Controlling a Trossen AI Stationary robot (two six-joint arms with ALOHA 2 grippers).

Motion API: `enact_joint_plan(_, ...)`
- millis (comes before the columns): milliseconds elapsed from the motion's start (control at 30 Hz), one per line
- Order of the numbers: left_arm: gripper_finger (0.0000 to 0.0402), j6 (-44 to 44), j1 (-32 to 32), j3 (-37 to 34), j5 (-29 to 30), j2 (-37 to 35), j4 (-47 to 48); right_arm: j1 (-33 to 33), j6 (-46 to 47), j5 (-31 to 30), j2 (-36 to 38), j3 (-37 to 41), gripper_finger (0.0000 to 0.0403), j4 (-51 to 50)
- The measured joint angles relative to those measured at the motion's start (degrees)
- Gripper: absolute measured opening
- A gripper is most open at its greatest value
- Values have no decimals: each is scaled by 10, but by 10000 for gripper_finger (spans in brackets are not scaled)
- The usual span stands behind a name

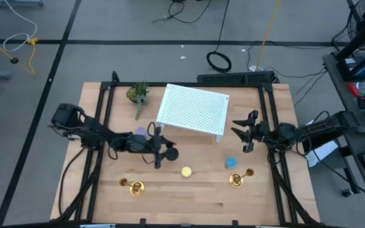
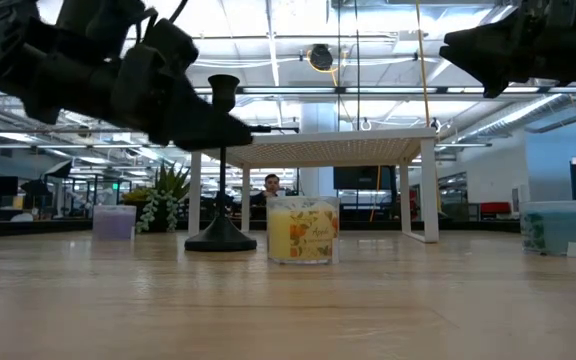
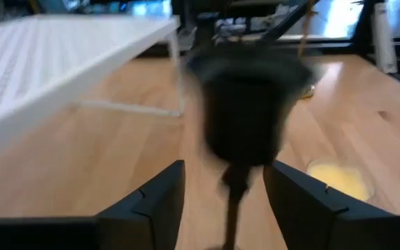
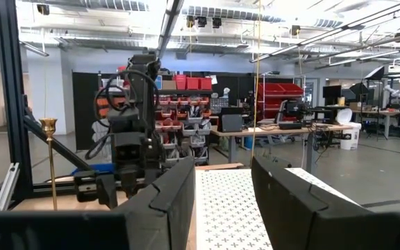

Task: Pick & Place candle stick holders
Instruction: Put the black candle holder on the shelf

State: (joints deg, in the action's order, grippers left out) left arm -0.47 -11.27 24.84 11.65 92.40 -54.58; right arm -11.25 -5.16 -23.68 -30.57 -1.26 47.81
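Observation:
The black candle stick holder point(image 2: 220, 160) stands upright on its round base point(image 2: 220, 240) on the table, in front of the white perforated stand point(image 1: 194, 109). My left gripper point(image 3: 224, 170) is open. Its fingers stand on either side of the holder's thin stem point(image 3: 233, 198), just below the cup point(image 3: 245, 111), with a gap on each side. Two brass holders point(image 1: 136, 187) point(image 1: 236, 180) stand near the table's near edge. One brass holder also shows in the right wrist view point(image 4: 48, 163). My right gripper point(image 1: 241, 134) is open and empty, raised by the stand's right end.
A yellow candle jar point(image 1: 186, 171) stands right of the black holder's base, and a blue jar point(image 1: 231, 163) stands farther right. A purple jar point(image 1: 141, 133) and a small green plant point(image 1: 138, 94) are at the far left. Bare wood lies along the near edge between the brass holders.

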Motion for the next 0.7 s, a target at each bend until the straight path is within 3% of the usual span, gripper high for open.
enact_joint_plan(167, 119, 27, 0, 24, -15, 3, 27, 0, 0, 0, 0, 0, 139, -1)
enact_joint_plan(367, 18, -8, 0, 24, -13, 3, 43, 0, 0, 0, 0, 0, 139, -5)
enact_joint_plan(533, 27, -61, 0, 33, 2, -2, 21, 0, 0, 0, 0, 0, 139, -5)
enact_joint_plan(700, 15, -55, -1, 82, -12, -12, 25, 0, 0, 0, 0, 0, 139, -5)
